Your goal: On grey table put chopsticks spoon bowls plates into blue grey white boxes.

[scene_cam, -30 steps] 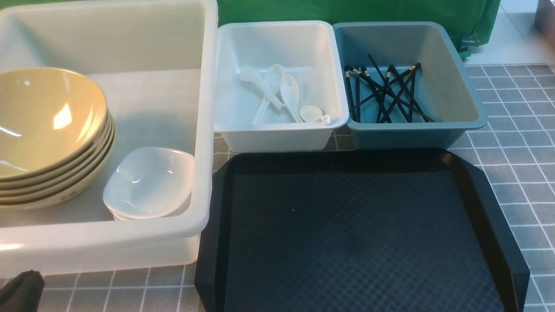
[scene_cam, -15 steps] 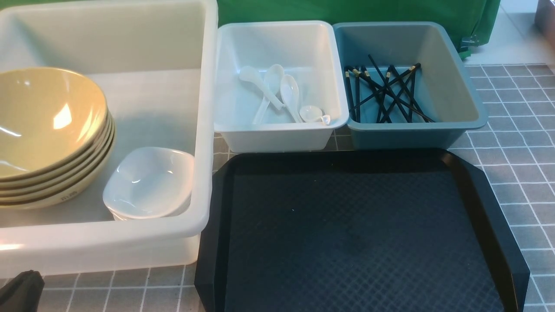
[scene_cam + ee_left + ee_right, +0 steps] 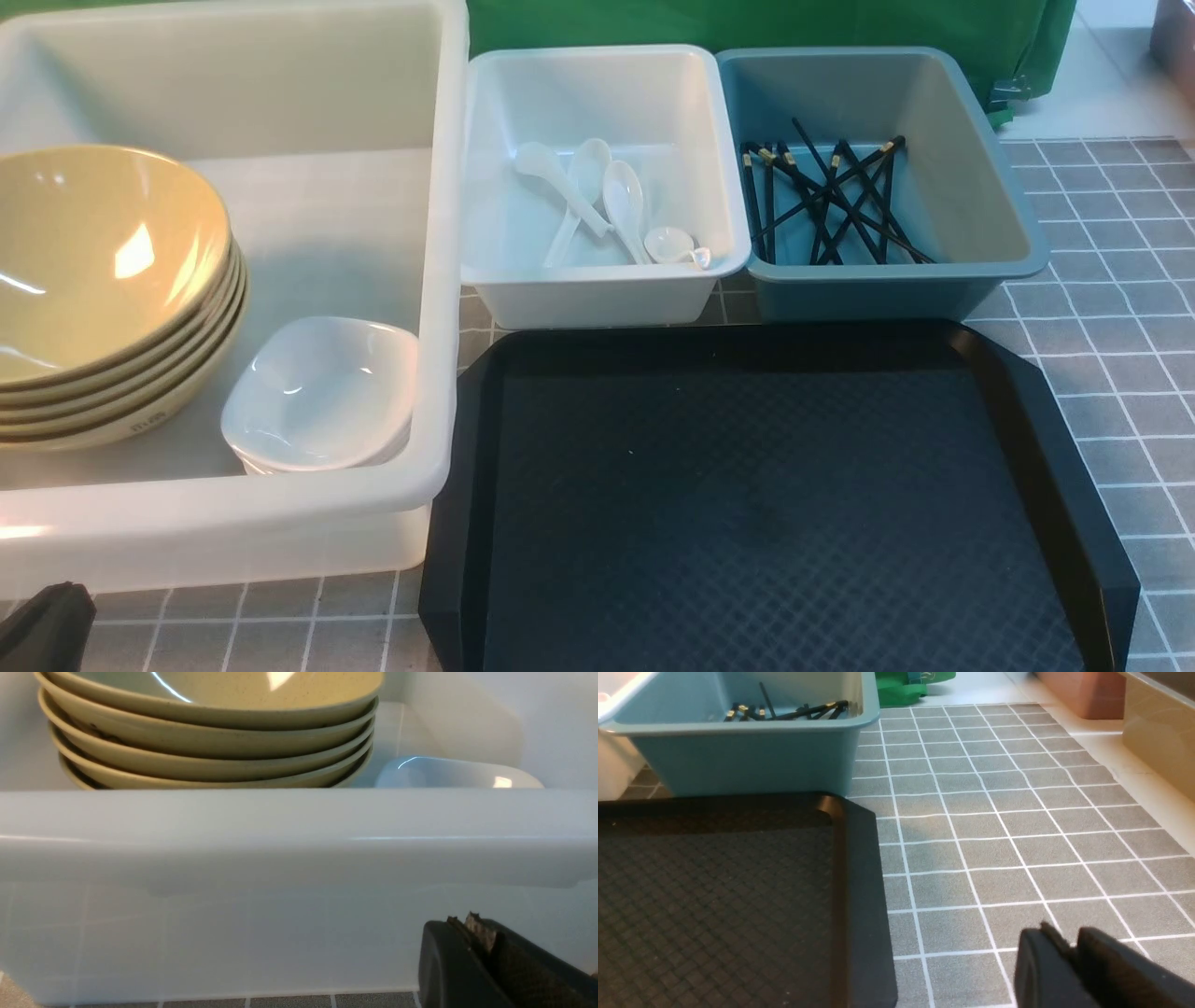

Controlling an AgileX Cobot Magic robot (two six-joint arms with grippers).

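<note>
Five yellowish bowls [image 3: 98, 280] stacked at the left of the front view, inside the large translucent tub [image 3: 439, 280]; same stack seen over the tub's near wall in the left wrist view. Small white plates [image 3: 322, 392] nested just beside the bowls, in the tub's lower right corner. Four white spoons [image 3: 607, 205] lying in the white bin [image 3: 597, 289], upper centre. Black chopsticks [image 3: 831, 201] with gold bands crisscrossed in the blue-grey bin [image 3: 887, 289], just right of the white bin, the two bins touching. Black textured tray [image 3: 775, 504] filling the lower centre and right, bare, in front of both bins. All resting on the grey tiled counter [image 3: 1120, 280].

Left gripper [image 3: 481, 942] low at the lower right of its wrist view, just outside the tub wall, closed on nothing. Right gripper [image 3: 1069, 947] at the lower right of its wrist view, above bare counter tiles beside the tray; narrow gap between its jaws, holding nothing.
</note>
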